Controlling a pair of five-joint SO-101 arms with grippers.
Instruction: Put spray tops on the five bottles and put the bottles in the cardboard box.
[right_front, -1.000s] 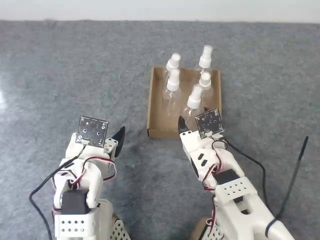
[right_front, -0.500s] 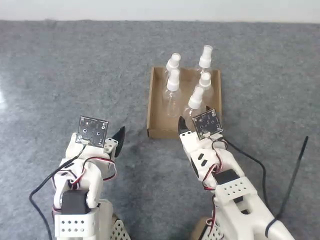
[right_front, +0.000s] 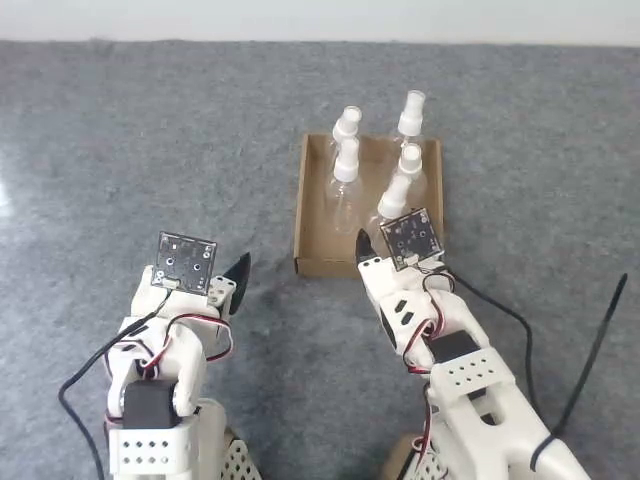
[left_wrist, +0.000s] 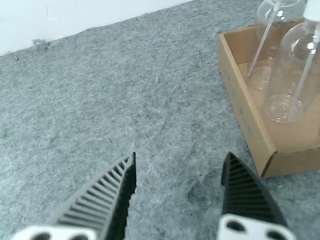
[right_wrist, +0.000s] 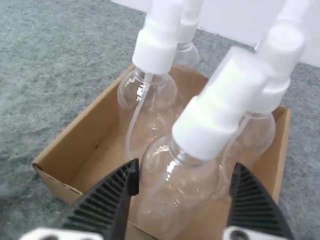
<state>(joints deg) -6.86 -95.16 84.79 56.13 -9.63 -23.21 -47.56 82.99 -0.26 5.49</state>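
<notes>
Grey felt mat (right_front: 150, 130) covers the table and carries all items. Left arm (right_front: 160, 380) stands on the near side of the cardboard box (right_front: 310, 262), off toward its left wall; right arm (right_front: 450, 360) stands at the box's near wall. All five bottles sit inside the box, each fitted with a white spray top. Two are at the box's far wall, two at mid-box. The fifth, the tilted bottle (right_wrist: 170, 185), is closest to the near wall and leans away from upright. The right gripper (right_wrist: 184, 170) is at the near wall with its fingers apart, one on each side of the tilted bottle; contact cannot be confirmed. The left gripper (left_wrist: 180, 165) is over bare mat beside the box's left wall, fingers apart, holding nothing.
</notes>
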